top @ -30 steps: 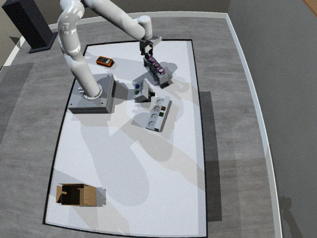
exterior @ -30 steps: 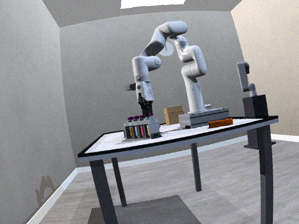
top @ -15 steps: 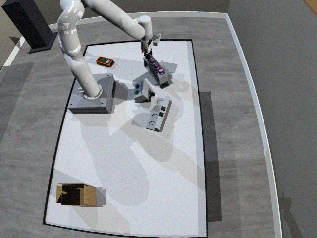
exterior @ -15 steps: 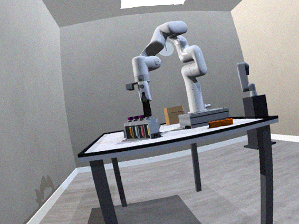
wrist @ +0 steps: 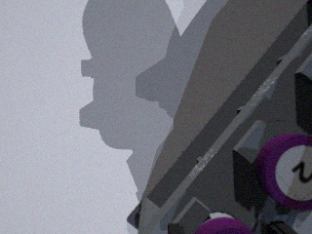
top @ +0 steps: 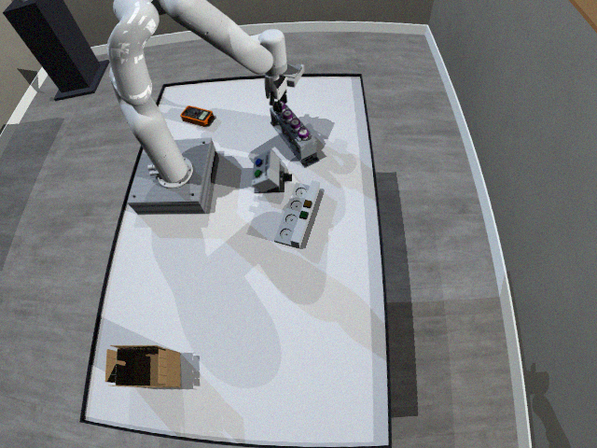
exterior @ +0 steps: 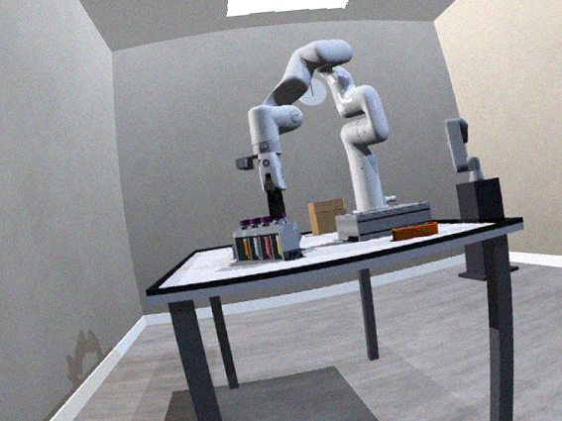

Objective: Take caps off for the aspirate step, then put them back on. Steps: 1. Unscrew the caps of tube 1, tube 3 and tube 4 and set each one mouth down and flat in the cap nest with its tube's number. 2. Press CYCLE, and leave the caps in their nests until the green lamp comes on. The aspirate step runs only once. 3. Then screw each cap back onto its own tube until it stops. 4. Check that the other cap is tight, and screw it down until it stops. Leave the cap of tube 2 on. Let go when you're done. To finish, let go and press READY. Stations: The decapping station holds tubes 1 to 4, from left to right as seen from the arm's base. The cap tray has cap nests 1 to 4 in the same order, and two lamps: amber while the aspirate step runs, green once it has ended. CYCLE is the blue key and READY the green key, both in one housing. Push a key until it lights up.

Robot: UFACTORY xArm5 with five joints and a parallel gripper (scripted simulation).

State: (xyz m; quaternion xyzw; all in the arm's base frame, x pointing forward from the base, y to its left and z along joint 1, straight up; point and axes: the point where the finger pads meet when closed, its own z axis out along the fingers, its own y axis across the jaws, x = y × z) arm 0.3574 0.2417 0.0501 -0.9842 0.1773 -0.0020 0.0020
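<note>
Three purple caps show on the decapping station; the hand covers its 11 o'clock end.
Hand fingers slightly spread about the tube 1 cap, pinching nothing. Key housing sits at 7 o'clock from the station, cap tray at 6 o'clock. An orange meter and a cardboard box lie well apart on the bench.

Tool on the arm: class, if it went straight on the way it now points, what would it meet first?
The tool points straight down over the decapping station. It would probably meet the cap of tube 1 first, though its depth is unclear.
</note>
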